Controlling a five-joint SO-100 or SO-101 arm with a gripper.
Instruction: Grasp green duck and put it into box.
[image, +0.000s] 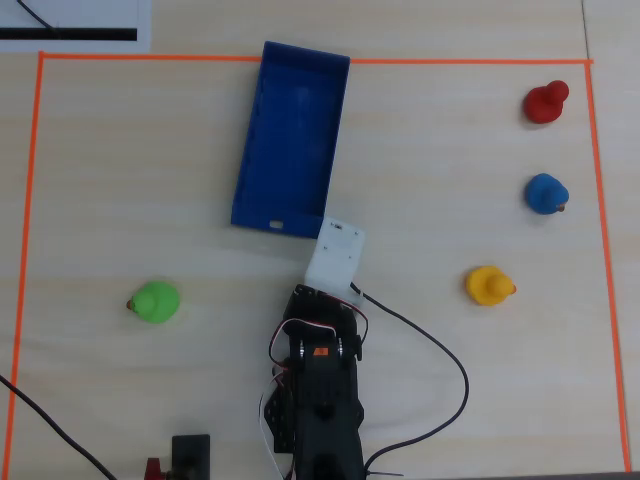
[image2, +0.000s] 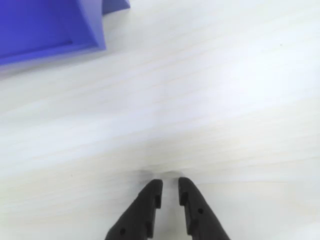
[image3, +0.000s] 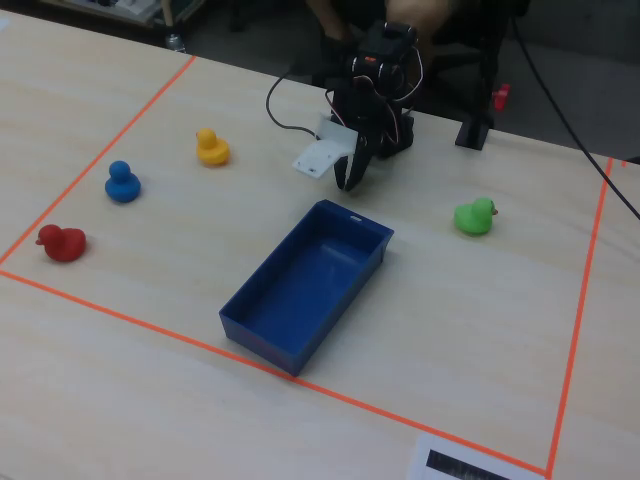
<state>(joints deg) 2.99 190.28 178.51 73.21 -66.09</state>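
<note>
The green duck (image: 155, 302) sits on the light wooden table at the left in the overhead view, and at the right in the fixed view (image3: 473, 216). It is out of the wrist view. The blue box (image: 290, 130) lies open and empty in the middle; its corner shows at the top left of the wrist view (image2: 45, 25). My gripper (image2: 170, 183) hangs just above bare table near the box's short end, with the jaws almost together and nothing between them. In the fixed view the gripper (image3: 347, 184) points down, well apart from the duck. In the overhead view the black wrist hides it.
A red duck (image: 545, 102), a blue duck (image: 546, 193) and a yellow duck (image: 488, 286) stand at the right in the overhead view. Orange tape (image: 30, 200) frames the work area. A black cable (image: 445, 350) loops beside the arm base.
</note>
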